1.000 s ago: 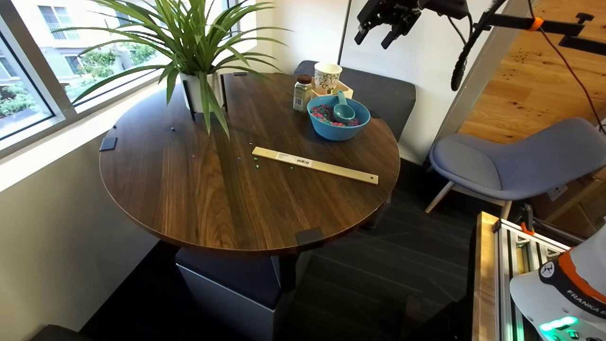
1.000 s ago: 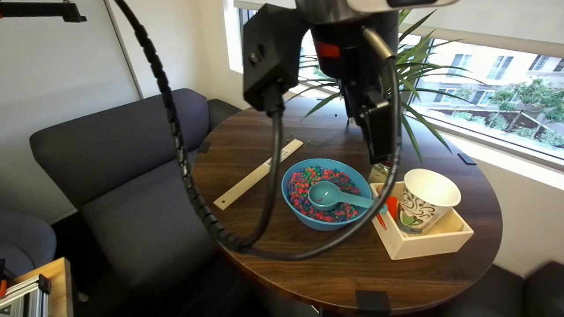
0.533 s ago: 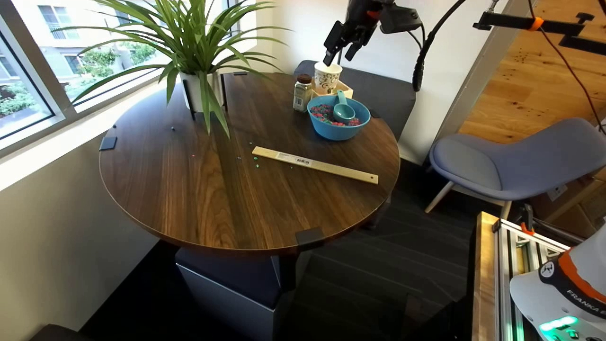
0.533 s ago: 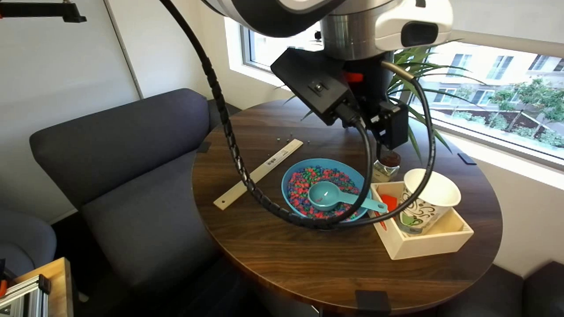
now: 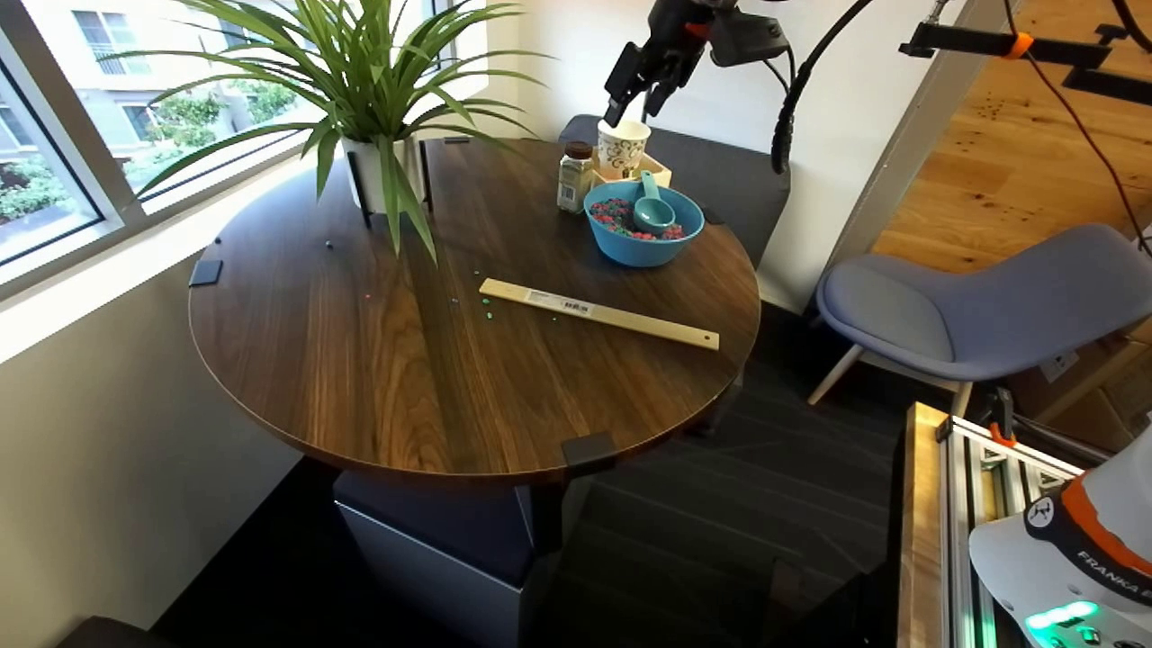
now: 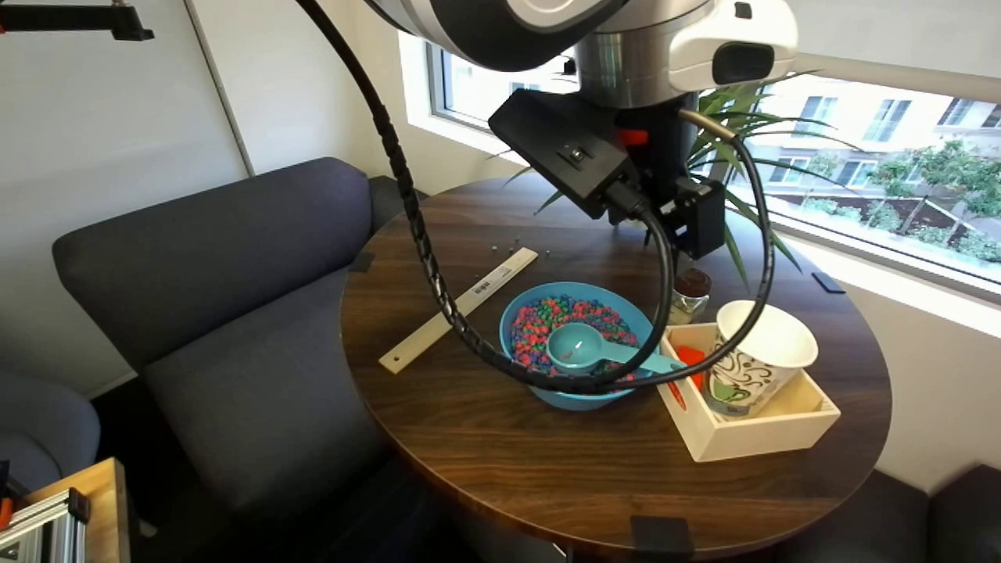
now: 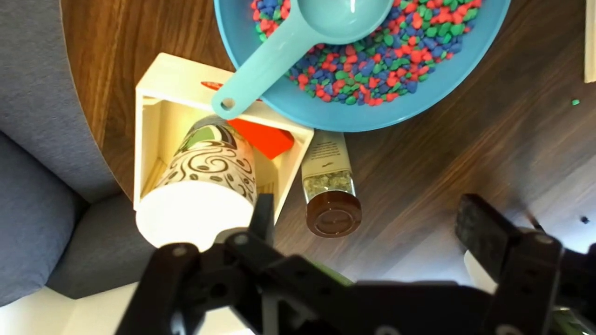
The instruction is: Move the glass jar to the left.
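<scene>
The glass jar [image 5: 573,184] is a small clear jar with a brown lid and pale label. It stands upright on the table, right beside the blue bowl [image 5: 637,247] and the wooden box. It also shows in an exterior view [image 6: 688,303], partly hidden behind the gripper, and in the wrist view [image 7: 329,184]. My gripper [image 7: 368,202] is open and empty, with its fingers wide apart. It hangs above the table, higher than the jar. In the wrist view the jar's lid lies between the fingers, nearer the left one. The gripper also shows in an exterior view [image 5: 633,117].
A paper cup [image 6: 762,352] stands in a pale wooden box [image 6: 751,438] beside the jar. A teal scoop [image 6: 579,348] lies in the bowl. A flat wooden strip [image 5: 598,312] lies on the round table [image 5: 405,378]. A potted plant [image 5: 387,180] stands near the window.
In an exterior view my gripper has moved left and down, from the right to over the cup and jar area, and has slowed in the last half second. The jar has not moved.
</scene>
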Available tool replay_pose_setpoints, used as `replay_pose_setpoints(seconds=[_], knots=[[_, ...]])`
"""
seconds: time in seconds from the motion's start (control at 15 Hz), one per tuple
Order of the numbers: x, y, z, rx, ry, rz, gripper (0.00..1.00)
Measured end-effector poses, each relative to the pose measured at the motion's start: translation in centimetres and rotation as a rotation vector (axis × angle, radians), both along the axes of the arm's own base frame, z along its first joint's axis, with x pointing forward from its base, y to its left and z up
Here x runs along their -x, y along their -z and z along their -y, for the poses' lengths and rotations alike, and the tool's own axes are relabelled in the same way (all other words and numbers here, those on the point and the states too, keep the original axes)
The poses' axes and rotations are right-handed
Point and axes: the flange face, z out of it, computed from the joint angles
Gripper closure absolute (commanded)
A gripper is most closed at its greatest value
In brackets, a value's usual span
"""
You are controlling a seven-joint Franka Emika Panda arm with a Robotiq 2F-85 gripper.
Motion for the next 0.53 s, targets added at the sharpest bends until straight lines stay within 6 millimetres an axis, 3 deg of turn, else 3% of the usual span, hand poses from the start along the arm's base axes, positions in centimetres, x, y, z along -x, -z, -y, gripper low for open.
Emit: replay_pose_setpoints(seconds=[0.2,0.53], knots=[[-0.5,0.3,0.4,0.020,-0.010,0.008,0.00],[-3.2,2.0,0.7,0.047,-0.066,0.010,0.00]])
